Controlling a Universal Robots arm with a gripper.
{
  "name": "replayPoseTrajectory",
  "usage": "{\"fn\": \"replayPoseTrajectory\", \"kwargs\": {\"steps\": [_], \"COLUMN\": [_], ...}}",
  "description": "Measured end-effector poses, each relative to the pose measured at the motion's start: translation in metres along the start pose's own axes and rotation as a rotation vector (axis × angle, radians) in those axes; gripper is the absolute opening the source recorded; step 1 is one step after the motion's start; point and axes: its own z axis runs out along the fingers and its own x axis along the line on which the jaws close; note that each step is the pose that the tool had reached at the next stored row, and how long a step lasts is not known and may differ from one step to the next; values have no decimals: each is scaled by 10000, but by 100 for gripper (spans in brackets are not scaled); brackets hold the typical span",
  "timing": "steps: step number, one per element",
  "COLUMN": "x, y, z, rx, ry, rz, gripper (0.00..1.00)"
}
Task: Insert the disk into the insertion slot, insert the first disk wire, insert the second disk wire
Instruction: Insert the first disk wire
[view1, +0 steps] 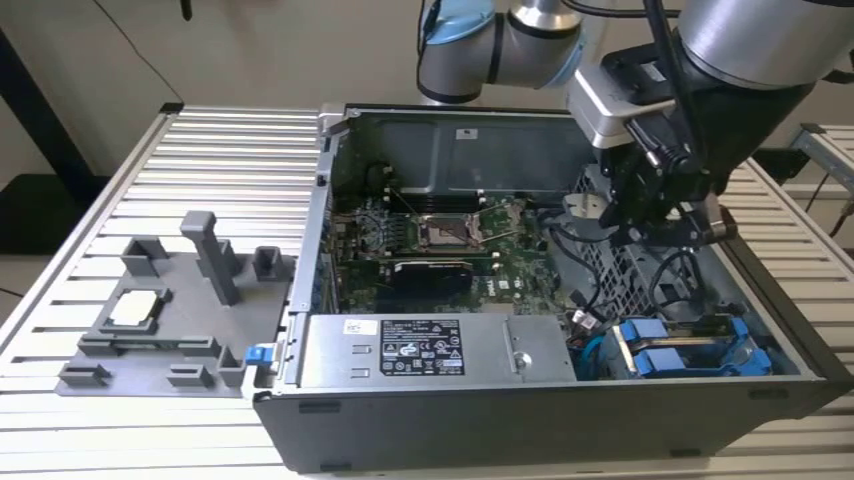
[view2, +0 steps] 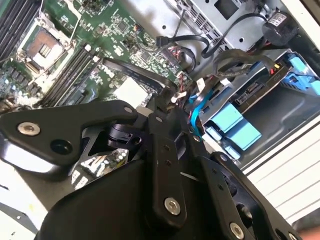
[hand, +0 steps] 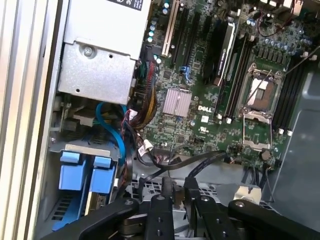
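Fingers (hand: 192, 189) look partly open above the black wire (hand: 205, 158). Disk (view1: 667, 356) is seated; keep the connector square to its port, push gently.

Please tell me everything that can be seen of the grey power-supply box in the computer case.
The grey sheet-metal power-supply box lies flat inside the open dark computer case, against its near wall in the exterior view. A black-and-white printed label sits on its top. Beside it stand blue plastic drive carriers. Nothing grips it.
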Motion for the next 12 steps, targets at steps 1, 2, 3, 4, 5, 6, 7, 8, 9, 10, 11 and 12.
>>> {"fn": "replayPoseTrajectory", "kwargs": {"steps": [1,2,3,4,5,6,7,8,9,10,11,12], "x": [1,2,3,5,5,7,8,9,10,12,13,13], "y": [1,1,1,2,2,4,5,5,6,6,7,8], "z": [4,9,15,22,26,31,37,44,51,58,64,67], "rx": [29,66,98,119,135,160,186,211,232,251,270,284], "ry": [2,10,17,22,31,45,60,73,86,97,108,116], "rz": [-6,-14,-20,-10,32,145,265,373,462,546,633,697], "gripper": [27,33,33,33,33,33,33,33,33,33,33,33]}}
